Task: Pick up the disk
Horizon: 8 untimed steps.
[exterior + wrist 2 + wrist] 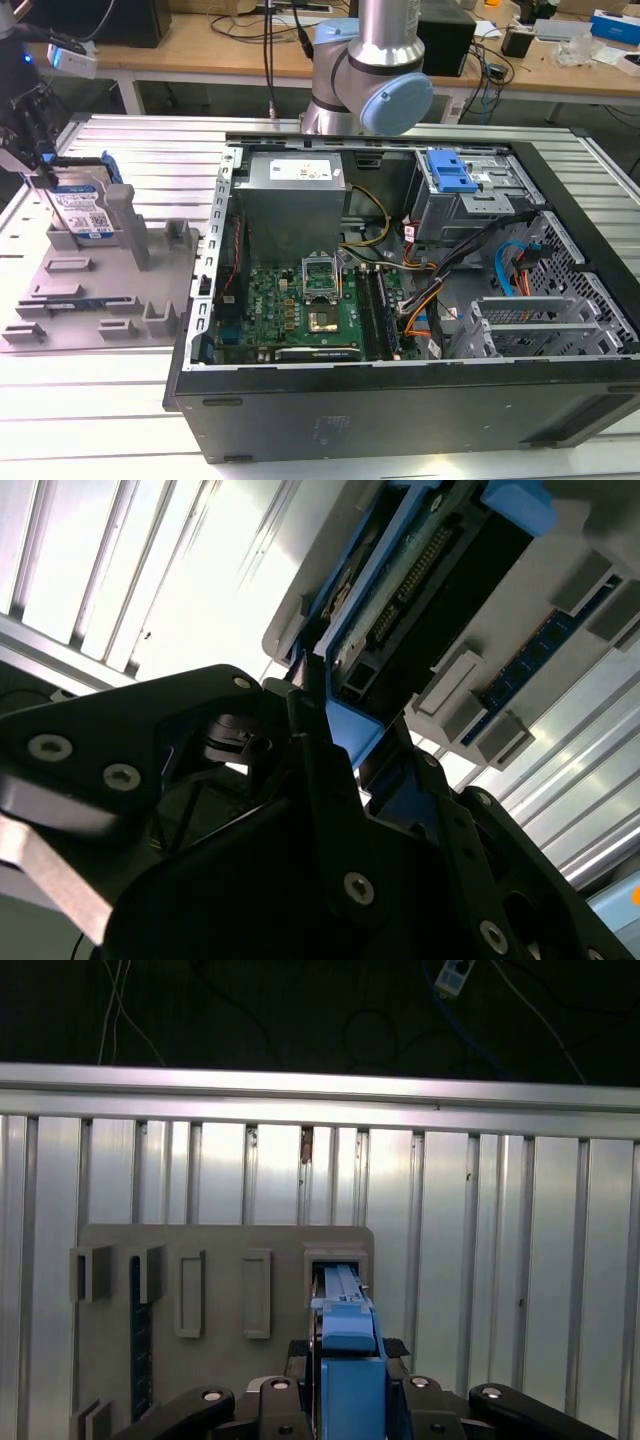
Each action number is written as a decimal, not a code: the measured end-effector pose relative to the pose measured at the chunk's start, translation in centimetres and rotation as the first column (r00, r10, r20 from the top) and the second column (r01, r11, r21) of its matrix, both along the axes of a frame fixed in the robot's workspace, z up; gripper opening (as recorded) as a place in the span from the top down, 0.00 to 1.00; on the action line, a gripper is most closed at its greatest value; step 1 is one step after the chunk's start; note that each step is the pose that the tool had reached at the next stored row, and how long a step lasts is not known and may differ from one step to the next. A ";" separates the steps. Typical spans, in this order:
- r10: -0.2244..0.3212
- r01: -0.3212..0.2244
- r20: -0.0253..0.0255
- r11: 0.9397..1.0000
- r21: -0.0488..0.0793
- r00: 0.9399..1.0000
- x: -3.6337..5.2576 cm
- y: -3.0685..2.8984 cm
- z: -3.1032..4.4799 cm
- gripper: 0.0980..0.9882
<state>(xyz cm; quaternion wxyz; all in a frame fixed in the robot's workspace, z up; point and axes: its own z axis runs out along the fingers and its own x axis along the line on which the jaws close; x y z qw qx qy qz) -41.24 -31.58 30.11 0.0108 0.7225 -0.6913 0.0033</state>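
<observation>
**Op:** Two black fingers (410, 1400) of the gripper (347, 1400) sit on either side of the disk (345, 1350) in the first wrist view, clamped against its blue edge frame. I read that as closed on the disk.

**Eng:** Second wrist view agree?

**Op:** Yes. There the gripper (335, 770) pinches the blue corner of the disk (430, 570), with the connector edge and dark underside of the drive running away from the fingers (310, 730).

**Eng:** Where's the disk relative to the fixture?

**Op:** Standing on edge, upright, at the far corner of the grey fixture plate (90, 295), on the exterior view's left. In that view the disk (85, 210) shows its white-and-blue label, with a tall grey post (123, 215) just beside it. Gripper (35, 150) comes down onto it from above. The disk's lower end sits in the slot.

**Eng:** Anything else nearby?

**Op:** Plate rests on the ribbed aluminium table (100, 400). Open PC case (400, 300) sits just beside the plate on the exterior view's right, motherboard (300, 310) exposed, blue drive bay bracket (450, 172) at its far side. Arm's grey-and-blue joint (375, 85) sits behind the case.
</observation>
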 end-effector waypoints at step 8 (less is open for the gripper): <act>0.000 0.000 0.000 1.000 0.016 1.000 0.00 -0.19 0.49 0.70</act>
